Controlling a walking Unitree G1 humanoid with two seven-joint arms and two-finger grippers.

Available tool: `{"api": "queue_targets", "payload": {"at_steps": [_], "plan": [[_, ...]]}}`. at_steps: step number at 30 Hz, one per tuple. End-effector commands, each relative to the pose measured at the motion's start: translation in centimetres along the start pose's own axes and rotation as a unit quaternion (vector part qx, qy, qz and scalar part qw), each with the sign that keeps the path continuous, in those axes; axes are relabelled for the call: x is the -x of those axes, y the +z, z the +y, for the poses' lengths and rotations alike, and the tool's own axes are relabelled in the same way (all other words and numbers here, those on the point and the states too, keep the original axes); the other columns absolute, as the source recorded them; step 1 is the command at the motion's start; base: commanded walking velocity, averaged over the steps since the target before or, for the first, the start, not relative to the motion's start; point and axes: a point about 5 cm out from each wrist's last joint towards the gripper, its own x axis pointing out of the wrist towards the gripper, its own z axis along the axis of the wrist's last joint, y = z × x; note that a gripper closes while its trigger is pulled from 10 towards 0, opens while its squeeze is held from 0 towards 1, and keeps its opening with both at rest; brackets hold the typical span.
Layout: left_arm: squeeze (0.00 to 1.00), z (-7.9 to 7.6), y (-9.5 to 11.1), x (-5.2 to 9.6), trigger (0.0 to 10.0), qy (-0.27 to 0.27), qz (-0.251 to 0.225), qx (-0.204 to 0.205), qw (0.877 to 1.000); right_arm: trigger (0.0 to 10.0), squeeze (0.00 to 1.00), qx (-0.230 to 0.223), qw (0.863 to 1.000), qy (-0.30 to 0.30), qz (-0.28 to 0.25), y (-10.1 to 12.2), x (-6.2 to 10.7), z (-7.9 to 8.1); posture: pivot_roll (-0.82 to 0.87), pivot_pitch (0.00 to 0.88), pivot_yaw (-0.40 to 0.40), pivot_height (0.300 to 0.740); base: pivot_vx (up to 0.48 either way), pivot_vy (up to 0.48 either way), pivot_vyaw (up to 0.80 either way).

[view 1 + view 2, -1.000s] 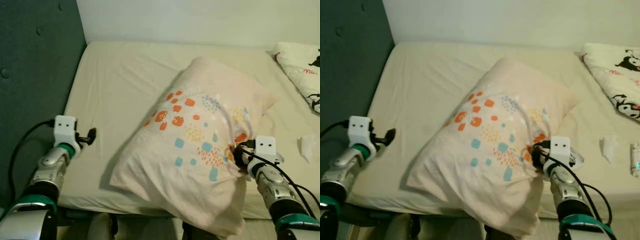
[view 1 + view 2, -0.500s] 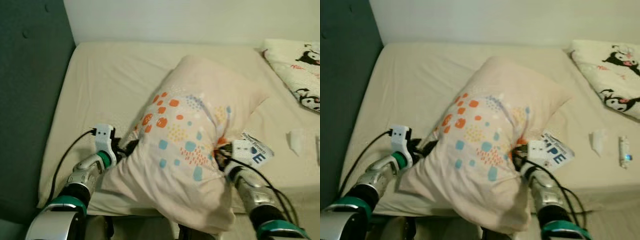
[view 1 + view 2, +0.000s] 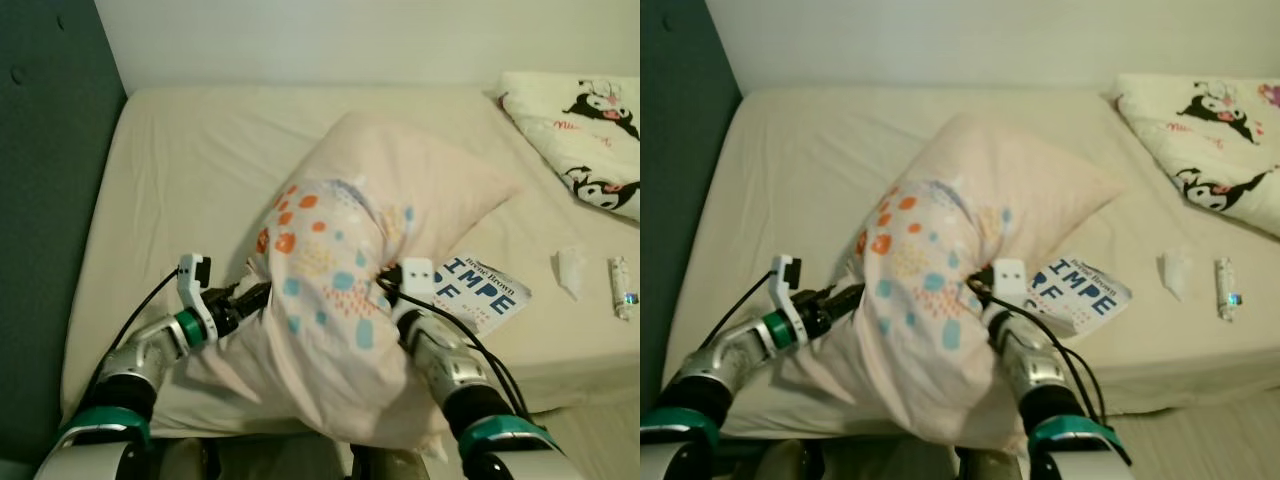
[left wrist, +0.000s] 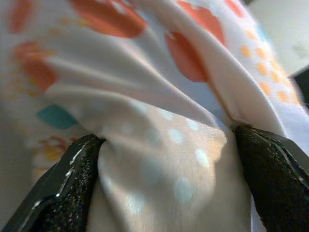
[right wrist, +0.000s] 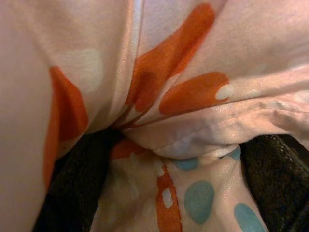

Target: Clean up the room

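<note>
A large pale pink pillow point(image 3: 350, 270) with orange and teal dots stands bunched up on the cream bed point(image 3: 190, 160), squeezed from both sides. My left gripper point(image 3: 250, 298) is shut on the pillow's left edge; in the left wrist view its black fingers point(image 4: 63, 188) pinch a fold of dotted cloth point(image 4: 164, 159). My right gripper point(image 3: 385, 282) is shut on the pillow's right side, and the right wrist view has orange and teal patterned fabric point(image 5: 183, 140) pressed between its pads point(image 5: 77, 188).
A book point(image 3: 480, 292) with blue letters lies on the bed just right of the pillow. A crumpled tissue point(image 3: 570, 270) and a small tube point(image 3: 621, 288) lie further right. A cartoon-print pillow point(image 3: 585, 135) sits at the far right corner. A dark teal headboard point(image 3: 50, 200) bounds the left.
My left gripper has swung in from the bed's left side and taken hold of the pillow's left edge. The pillow is bunched narrower, baring the book. The camera has shifted right.
</note>
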Motion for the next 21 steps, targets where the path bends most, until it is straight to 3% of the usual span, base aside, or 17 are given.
{"api": "queue_targets", "payload": {"at_steps": [1, 5, 10, 11, 12, 15, 21], "plan": [[0.00, -1.6, -0.7, -1.0, 10.0, -0.067, 0.022, 0.010, 0.997, 10.0, 0.00, 0.018, 0.994, 0.095, 0.042, -1.5, -0.9, 4.2, 0.14, 0.078, -0.005, 0.575, 0.000, 0.000, 0.00], [0.00, -2.0, -0.4, -0.9, 10.0, -0.075, 0.020, 0.001, 0.997, 10.0, 0.00, 0.032, 0.993, 0.109, 0.045, -1.4, -1.1, 4.9, 0.14, 0.080, -0.008, 0.575, 0.000, 0.000, 0.00], [0.00, -2.9, 0.5, -0.5, 10.0, -0.083, 0.003, -0.011, 0.996, 10.0, 0.00, 0.015, 0.988, 0.149, 0.036, -0.8, -1.4, 6.3, 0.14, 0.083, -0.008, 0.575, 0.000, 0.000, 0.00], [0.00, -3.9, 0.6, -0.6, 10.0, -0.108, 0.006, -0.009, 0.994, 10.0, 0.00, 0.010, 0.974, 0.226, 0.023, -0.3, -1.3, 8.5, 0.15, 0.083, -0.005, 0.575, 0.000, 0.000, 0.00], [0.00, -3.9, 0.6, -0.6, 10.0, -0.108, 0.006, -0.009, 0.994, 10.0, 0.00, 0.010, 0.974, 0.226, 0.023, -0.3, -1.3, 8.5, 0.15, 0.083, -0.005, 0.575, 0.000, 0.000, 0.00], [0.00, -5.2, 0.6, -0.7, 10.0, -0.134, 0.012, -0.006, 0.991, 10.0, 0.00, 0.016, 0.957, 0.291, 0.011, 0.1, -1.1, 10.4, 0.15, 0.085, 0.000, 0.575, 0.000, 0.000, 0.00], [0.00, -6.4, 0.7, -0.9, 10.0, -0.158, 0.011, -0.001, 0.987, 10.0, 0.00, 0.023, 0.952, 0.306, -0.005, 0.5, -1.2, 11.5, 0.15, 0.085, 0.003, 0.575, 0.000, 0.000, 0.00]]}}
